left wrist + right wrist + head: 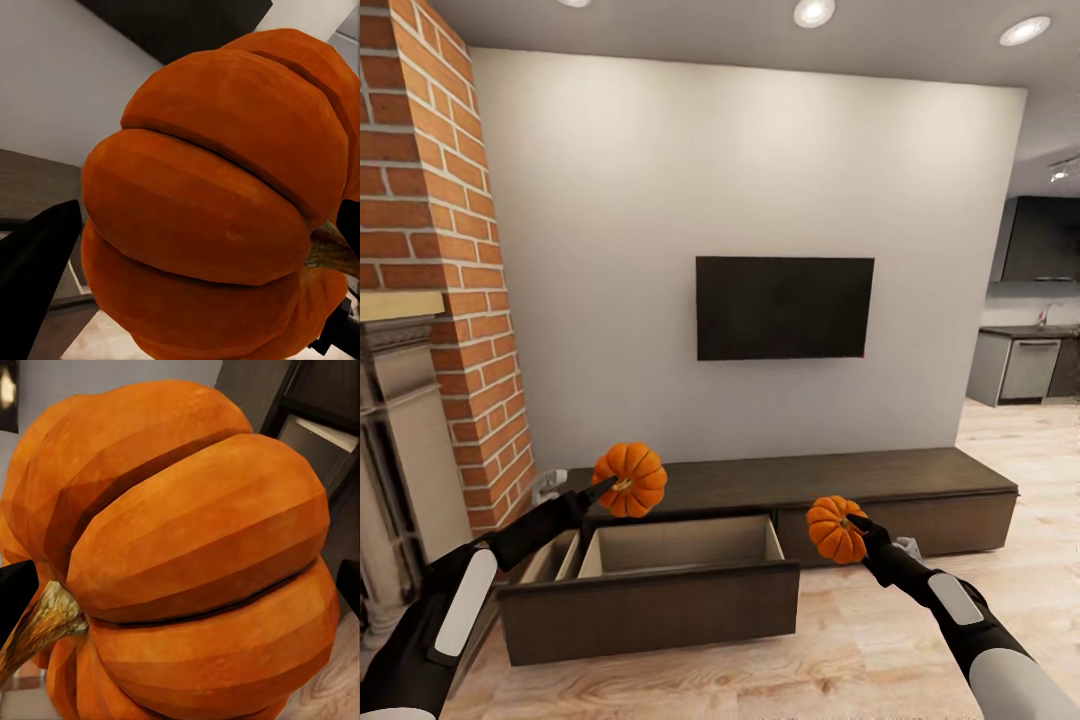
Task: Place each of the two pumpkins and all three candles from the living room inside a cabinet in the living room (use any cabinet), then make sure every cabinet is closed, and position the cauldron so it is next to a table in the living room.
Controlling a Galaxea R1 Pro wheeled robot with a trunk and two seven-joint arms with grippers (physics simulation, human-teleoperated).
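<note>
Each of my grippers holds one of the two orange ribbed pumpkins. The left gripper (pixel 612 487) is shut on a pumpkin (pixel 631 479) held above the back left corner of the cabinet's open drawer (pixel 660 590); up close that pumpkin (pixel 217 202) sits between dark fingers (pixel 34 262). The right gripper (pixel 850 527) is shut on the other pumpkin (pixel 834 530), which hangs in front of the cabinet (pixel 880 480), right of the open drawer. Its stem shows in the right wrist view, on the pumpkin (pixel 187 562). The drawer's pale inside looks bare. Candles, cauldron and table are out of view.
A brick column (pixel 455 270) and a pale fireplace surround (pixel 400 440) stand at the left, close to my left arm. A black TV (pixel 784 307) hangs on the wall above the cabinet. Wood floor (pixel 920 640) spreads right toward a kitchen (pixel 1030 360).
</note>
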